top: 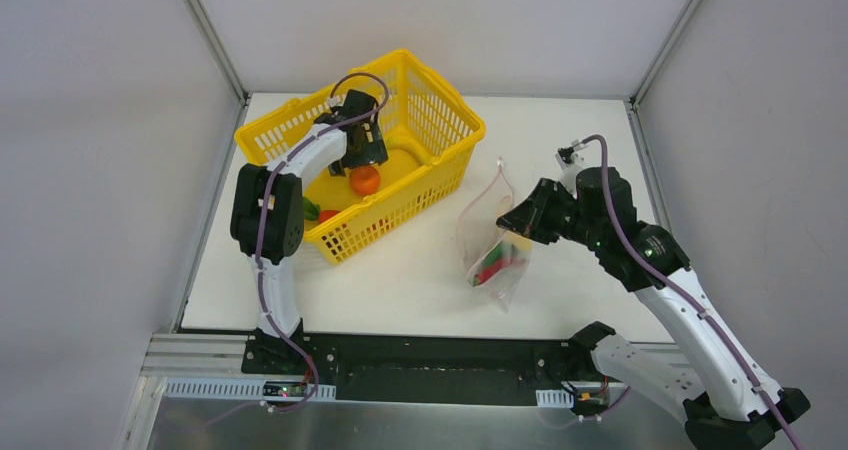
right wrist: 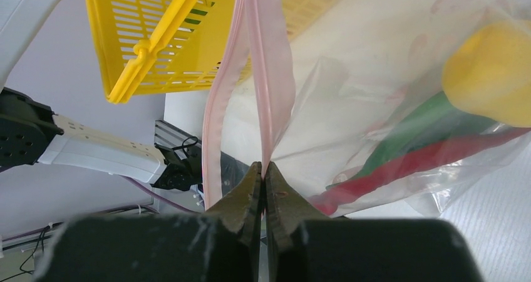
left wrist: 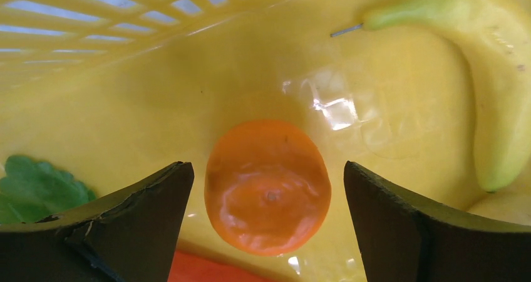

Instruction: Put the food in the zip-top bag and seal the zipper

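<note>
Two risks: the wide-open left gripper (left wrist: 268, 169) straddles the orange fruit (left wrist: 268, 197), which may roll away. The right gripper (right wrist: 263, 169), clamped on the zipper (right wrist: 272, 88), could slip.

We see bright, even overhead light, faint shadows on the table (top: 400, 280), white glare on the floor of the yellow basket (left wrist: 156, 106), and a sheen across the zip-top bag (right wrist: 350, 106).
</note>
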